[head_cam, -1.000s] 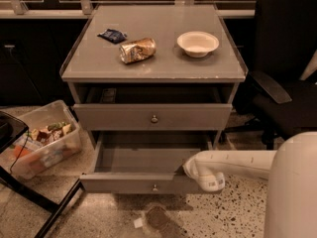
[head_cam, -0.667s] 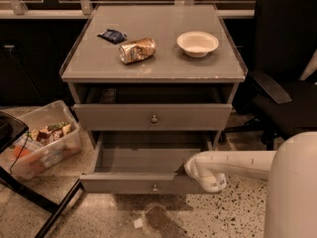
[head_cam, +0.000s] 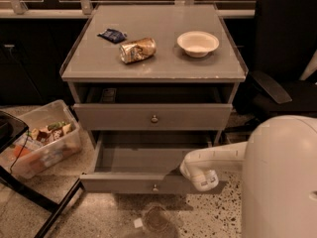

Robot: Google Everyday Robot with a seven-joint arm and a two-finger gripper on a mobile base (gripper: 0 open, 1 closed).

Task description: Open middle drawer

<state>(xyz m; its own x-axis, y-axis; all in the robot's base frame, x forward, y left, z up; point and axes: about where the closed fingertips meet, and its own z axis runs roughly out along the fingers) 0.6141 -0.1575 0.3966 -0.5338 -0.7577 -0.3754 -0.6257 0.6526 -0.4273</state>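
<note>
Barely a flicker in the last second. The middle drawer point(head_cam: 148, 162) stands just as far out of the cabinet point(head_cam: 89, 66) as it did, and the gripper point(head_cam: 203, 179) has hardly stirred. It sits low in front of the cabinet, at the right end of the drawer's front panel. Whether it is clamped on that panel or has let go I cannot tell, nor whether it touches it at all.

To my eye the pull is over. The tray is open to view, its floor bare, well clear of the cabinet's face, while the upper drawer point(head_cam: 114, 118) sits shut above it. I'd call the task as good as done, with only the retreat from the cabinet to come.

The drawer points straight out from the cabinet's front, its panel and small knob point(head_cam: 155, 187) facing away from the cabinet. Its long axis runs side to side, parallel to the cabinet's front edge, and it looks square, not skewed.
</note>
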